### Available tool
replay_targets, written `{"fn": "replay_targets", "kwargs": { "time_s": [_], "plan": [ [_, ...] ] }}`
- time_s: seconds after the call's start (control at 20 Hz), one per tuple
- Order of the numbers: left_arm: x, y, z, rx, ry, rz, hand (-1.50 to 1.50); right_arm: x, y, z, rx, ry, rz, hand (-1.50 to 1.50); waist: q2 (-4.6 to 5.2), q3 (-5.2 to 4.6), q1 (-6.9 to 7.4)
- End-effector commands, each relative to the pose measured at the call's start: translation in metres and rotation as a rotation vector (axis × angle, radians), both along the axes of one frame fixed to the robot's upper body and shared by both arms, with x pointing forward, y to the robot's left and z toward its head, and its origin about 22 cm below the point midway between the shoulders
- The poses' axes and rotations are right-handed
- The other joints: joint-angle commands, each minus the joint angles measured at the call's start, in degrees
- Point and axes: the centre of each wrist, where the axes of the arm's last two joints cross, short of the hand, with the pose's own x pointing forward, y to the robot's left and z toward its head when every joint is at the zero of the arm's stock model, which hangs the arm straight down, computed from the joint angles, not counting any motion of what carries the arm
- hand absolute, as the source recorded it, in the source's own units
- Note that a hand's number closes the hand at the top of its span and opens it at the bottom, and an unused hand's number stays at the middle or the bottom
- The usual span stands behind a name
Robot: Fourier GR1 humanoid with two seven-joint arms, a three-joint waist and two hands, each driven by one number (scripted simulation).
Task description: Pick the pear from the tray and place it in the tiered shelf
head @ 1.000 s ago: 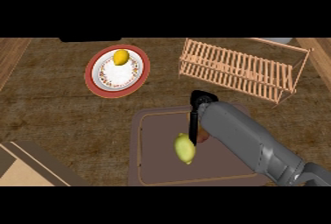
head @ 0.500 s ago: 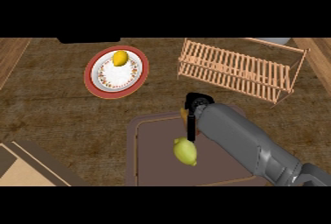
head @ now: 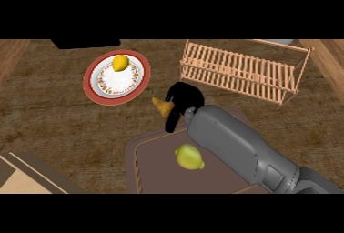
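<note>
Wood-grain bench fills the frame, brown tray (head: pixel 144 168) at lower center, wooden tiered shelf (head: pixel 242 70) upper right, plate (head: pixel 101 88) with a small yellow fruit upper left. Change since the earlier frames: right hand (head: pixel 181 98) has risen off the tray to frame center, fingers curled around an orange-brown pear (head: pixel 161 105). Yellow-green fruit (head: pixel 189 157) stays on the tray. Judged: pick looks done; carry to the shelf remains. Left hand out of view.

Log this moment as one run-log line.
right hand: shut on pear, above counter off tray | yellow fruit: on tray | tiered shelf: holds nothing
</note>
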Motion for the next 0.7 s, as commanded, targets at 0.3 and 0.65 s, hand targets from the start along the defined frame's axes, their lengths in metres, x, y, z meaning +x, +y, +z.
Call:
{"fn": "replay_targets", "kwargs": {
  "time_s": [0.3, 0.65],
  "plan": [
    [0.063, -0.017, 0.033, 0.031, -0.377, -0.133, 0.0, -0.009, 0.043, 0.078, 0.158, -0.49, -0.059, 1.5, -1.71, -0.67, -4.36],
    [0.054, -0.014, 0.034, 0.045, -0.368, -0.115, 0.0, 0.006, 0.032, 0.137, 0.148, -0.664, -0.182, 1.5, -2.12, -0.67, -5.67]
  ]
}}
